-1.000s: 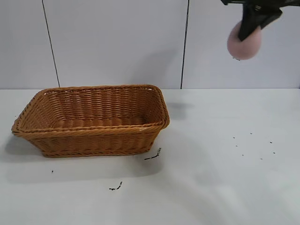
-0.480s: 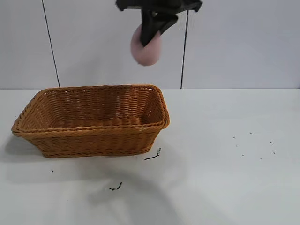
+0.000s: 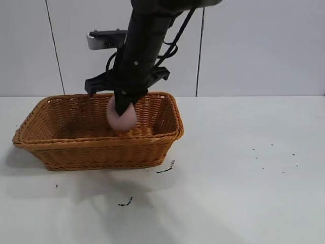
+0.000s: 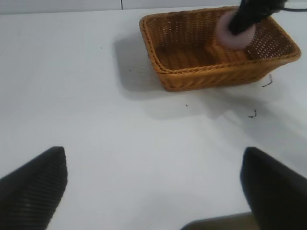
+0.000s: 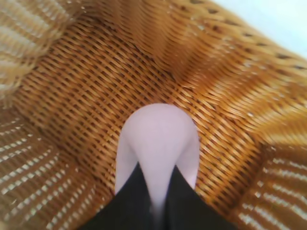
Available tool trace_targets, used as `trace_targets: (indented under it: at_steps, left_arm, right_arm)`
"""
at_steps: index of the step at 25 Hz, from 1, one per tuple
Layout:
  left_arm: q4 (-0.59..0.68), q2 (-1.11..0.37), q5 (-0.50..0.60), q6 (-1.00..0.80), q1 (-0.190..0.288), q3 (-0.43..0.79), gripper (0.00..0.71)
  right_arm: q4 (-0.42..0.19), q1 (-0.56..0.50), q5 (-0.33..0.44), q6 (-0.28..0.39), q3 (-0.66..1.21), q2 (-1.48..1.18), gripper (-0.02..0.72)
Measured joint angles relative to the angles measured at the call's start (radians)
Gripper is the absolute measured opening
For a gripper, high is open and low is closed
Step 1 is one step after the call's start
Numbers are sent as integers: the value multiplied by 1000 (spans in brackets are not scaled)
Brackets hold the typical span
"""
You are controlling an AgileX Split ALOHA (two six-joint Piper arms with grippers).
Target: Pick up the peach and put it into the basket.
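The right arm's black gripper (image 3: 123,109) reaches down from above into the large rectangular orange-brown woven wicker basket (image 3: 101,152), its two dark fingers (image 5: 139,189) clamped on the small pale-pink rounded matte peach (image 3: 122,120). The peach sits at the very tips of the fingers, hanging just below them and bulging out on either side of the pinch. In the exterior view it is inside the basket's right half, lower than the far braided rim and partly above the near rim; whether it touches the woven floor is hard to tell, though the right wrist view suggests it hangs a little above the weave. Its surface is smooth and dull, a soft pink with no markings, rounded at the free end and narrowing where the fingers press into it. The basket has flared sides and stands on the white table (image 3: 244,193), towards the left, with a few dark specks (image 3: 166,168) on the table just beside its near right corner. The left gripper (image 4: 153,191) is well apart from the basket above bare table, its two dark fingers spread wide and holding nothing.
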Motion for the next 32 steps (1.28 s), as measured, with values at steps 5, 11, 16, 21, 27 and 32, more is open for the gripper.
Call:
trace_targets:
  at_steps: [5, 11, 16, 21, 27, 32]
  left_arm:
    - [0, 0, 0, 0, 0, 0, 694]
    - [0, 0, 0, 0, 0, 0, 694]
    - [0, 0, 0, 0, 0, 0, 694]
    - [0, 0, 0, 0, 0, 0, 694]
    - [0, 0, 0, 0, 0, 0, 694]
    - [0, 0, 0, 0, 0, 0, 694]
  right_arm:
    - [-6, 0, -1, 0, 0, 8, 433]
    - [-53, 0, 56, 0, -47, -38, 680]
    - [-64, -25, 191, 9, -197, -81, 688]
    - [-64, -143, 271, 12, -280, -93, 688]
    - [-68, -368, 308, 12, -281, -94, 688]
    - [-47, -527, 316, 12, -281, -95, 688]
